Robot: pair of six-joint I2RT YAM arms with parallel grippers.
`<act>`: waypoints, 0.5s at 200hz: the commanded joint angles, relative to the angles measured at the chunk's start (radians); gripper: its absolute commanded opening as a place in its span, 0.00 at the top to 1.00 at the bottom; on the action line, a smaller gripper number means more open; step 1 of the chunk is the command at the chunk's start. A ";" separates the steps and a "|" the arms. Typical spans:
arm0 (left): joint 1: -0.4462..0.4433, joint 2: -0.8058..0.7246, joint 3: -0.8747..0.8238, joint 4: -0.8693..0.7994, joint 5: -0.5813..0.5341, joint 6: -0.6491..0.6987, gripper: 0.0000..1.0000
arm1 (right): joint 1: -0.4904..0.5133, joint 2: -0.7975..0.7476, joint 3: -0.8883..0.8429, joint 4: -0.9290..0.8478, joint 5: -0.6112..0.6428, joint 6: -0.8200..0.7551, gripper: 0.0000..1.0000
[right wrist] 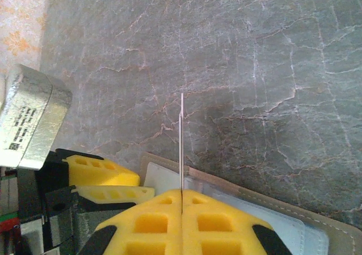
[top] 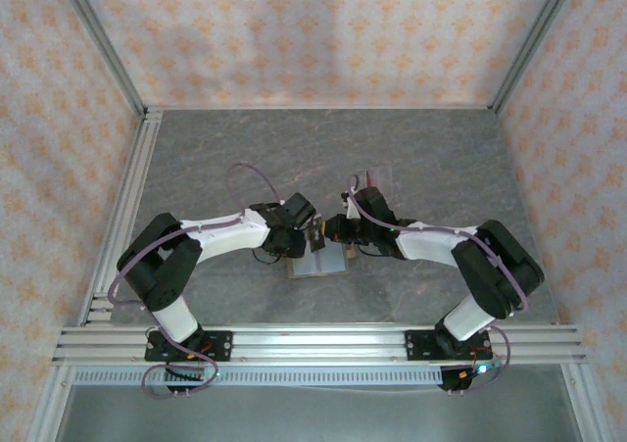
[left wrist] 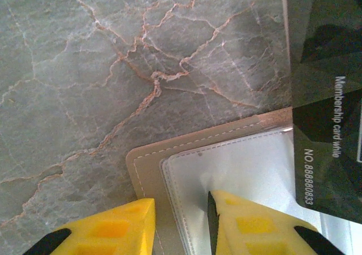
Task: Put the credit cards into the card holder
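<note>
the right gripper (right wrist: 181,194), clamped shut on a dark, thin, stiff rectangular credit card (left wrist: 328,125), holds it on edge, long axis apparently across the fingers. the card's leading edge is just above the pale inner sleeve of the flat olive-tan folding card holder (left wrist: 144,167), which lies open on the grey marbled tabletop (left wrist: 113,68). the left gripper (left wrist: 181,201), jaws apart, sets its tips astride the sleeve's edge just beside the card, so the insertion likely falls to the right arm.
</note>
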 commanded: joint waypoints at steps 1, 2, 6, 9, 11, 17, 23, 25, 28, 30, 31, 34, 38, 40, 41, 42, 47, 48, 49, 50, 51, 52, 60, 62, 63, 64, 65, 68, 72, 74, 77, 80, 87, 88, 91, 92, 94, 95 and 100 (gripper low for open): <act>0.010 0.024 0.007 -0.059 -0.041 0.009 0.69 | 0.007 0.018 -0.024 0.053 0.006 -0.001 1.00; 0.010 0.025 0.007 -0.059 -0.040 0.008 0.69 | 0.007 0.018 -0.025 0.053 0.005 -0.002 1.00; 0.011 0.024 0.007 -0.059 -0.041 0.008 0.69 | 0.008 0.019 -0.027 0.056 0.004 0.000 1.00; 0.010 0.024 0.007 -0.061 -0.041 0.008 0.69 | 0.008 0.019 -0.028 0.058 0.004 0.000 1.00; 0.011 0.025 0.008 -0.061 -0.041 0.008 0.69 | 0.008 0.020 -0.029 0.059 0.004 0.001 1.00; 0.011 0.025 0.009 -0.062 -0.041 0.007 0.69 | 0.008 0.020 -0.031 0.062 0.004 0.001 1.00; 0.011 0.024 0.008 -0.064 -0.041 0.006 0.69 | 0.009 0.019 -0.032 0.062 0.005 0.001 1.00; 0.012 0.025 0.009 -0.064 -0.041 0.007 0.69 | 0.009 0.019 -0.032 0.062 0.007 0.001 1.00; 0.011 0.024 0.010 -0.064 -0.041 0.007 0.69 | 0.009 0.019 -0.034 0.063 0.007 0.000 1.00; 0.011 0.024 0.010 -0.065 -0.041 0.007 0.69 | 0.009 0.020 -0.034 0.063 0.007 0.001 1.00; 0.011 0.024 0.011 -0.065 -0.040 0.007 0.69 | 0.009 0.019 -0.034 0.063 0.007 0.001 1.00; 0.011 0.024 0.011 -0.065 -0.040 0.007 0.69 | 0.009 0.018 -0.035 0.064 0.008 0.001 1.00; 0.011 0.024 0.011 -0.066 -0.041 0.007 0.69 | 0.009 0.016 -0.037 0.064 0.009 0.001 1.00; 0.011 0.024 0.011 -0.065 -0.041 0.007 0.69 | 0.009 0.016 -0.038 0.064 0.010 0.000 1.00; 0.011 0.025 0.011 -0.065 -0.041 0.006 0.69 | 0.009 0.016 -0.038 0.064 0.010 0.000 1.00; 0.011 0.024 0.011 -0.065 -0.041 0.006 0.69 | 0.009 0.014 -0.039 0.064 0.011 0.000 1.00; 0.011 0.025 0.011 -0.067 -0.041 0.005 0.69 | 0.009 0.012 -0.041 0.064 0.015 -0.002 1.00; 0.011 0.024 0.011 -0.067 -0.041 0.005 0.69 | 0.009 0.011 -0.042 0.064 0.016 -0.003 1.00; 0.011 0.024 0.011 -0.067 -0.041 0.005 0.69 | 0.009 0.011 -0.043 0.064 0.017 -0.002 1.00; 0.011 0.024 0.011 -0.067 -0.041 0.005 0.69 | 0.009 0.010 -0.043 0.063 0.018 -0.003 1.00; 0.011 0.024 0.011 -0.068 -0.041 0.004 0.69 | 0.009 0.008 -0.043 0.063 0.018 -0.004 1.00; 0.011 0.024 0.012 -0.067 -0.041 0.004 0.69 | 0.009 0.007 -0.044 0.062 0.019 -0.005 1.00; 0.011 0.025 0.012 -0.069 -0.041 0.005 0.69 | 0.009 0.002 -0.045 0.055 0.025 -0.008 1.00; 0.011 0.024 0.012 -0.070 -0.041 0.004 0.69 | 0.009 0.000 -0.045 0.054 0.027 -0.009 1.00; 0.011 0.024 0.012 -0.070 -0.040 0.004 0.69 | 0.009 -0.001 -0.045 0.053 0.028 -0.009 1.00; 0.011 0.024 0.012 -0.070 -0.040 0.004 0.69 | 0.009 -0.002 -0.045 0.052 0.028 -0.010 1.00; 0.011 0.024 0.011 -0.070 -0.039 0.003 0.69 | 0.009 -0.001 -0.045 0.051 0.028 -0.010 1.00; 0.011 0.022 0.012 -0.071 -0.040 0.003 0.69 | 0.009 -0.003 -0.045 0.050 0.029 -0.011 1.00; 0.011 0.021 0.011 -0.070 -0.040 0.003 0.69 | 0.009 -0.005 -0.046 0.049 0.032 -0.013 1.00; 0.011 0.021 0.011 -0.070 -0.039 0.003 0.69 | 0.009 -0.006 -0.046 0.049 0.033 -0.013 1.00; 0.011 0.021 0.010 -0.070 -0.040 0.002 0.69 | 0.009 -0.007 -0.046 0.048 0.035 -0.013 1.00; 0.012 0.021 0.010 -0.071 -0.041 0.002 0.69 | 0.009 -0.008 -0.046 0.047 0.034 -0.015 1.00; 0.012 0.022 0.010 -0.072 -0.041 0.001 0.69 | 0.009 -0.010 -0.046 0.045 0.036 -0.016 1.00; 0.011 0.021 0.010 -0.073 -0.041 0.001 0.69 | 0.009 -0.011 -0.046 0.044 0.036 -0.016 1.00; 0.011 0.022 0.010 -0.073 -0.041 0.002 0.69 | 0.009 -0.012 -0.046 0.042 0.038 -0.017 1.00; 0.011 0.021 0.010 -0.074 -0.041 0.002 0.69 | 0.009 -0.012 -0.046 0.041 0.039 -0.018 1.00; 0.011 0.022 0.010 -0.075 -0.041 0.002 0.69 | 0.009 -0.013 -0.046 0.039 0.041 -0.019 1.00; 0.011 0.021 0.010 -0.075 -0.041 0.002 0.69 | 0.009 -0.014 -0.046 0.037 0.043 -0.019 1.00; 0.011 0.021 0.011 -0.075 -0.043 0.002 0.69 | 0.009 -0.018 -0.048 0.034 0.049 -0.021 1.00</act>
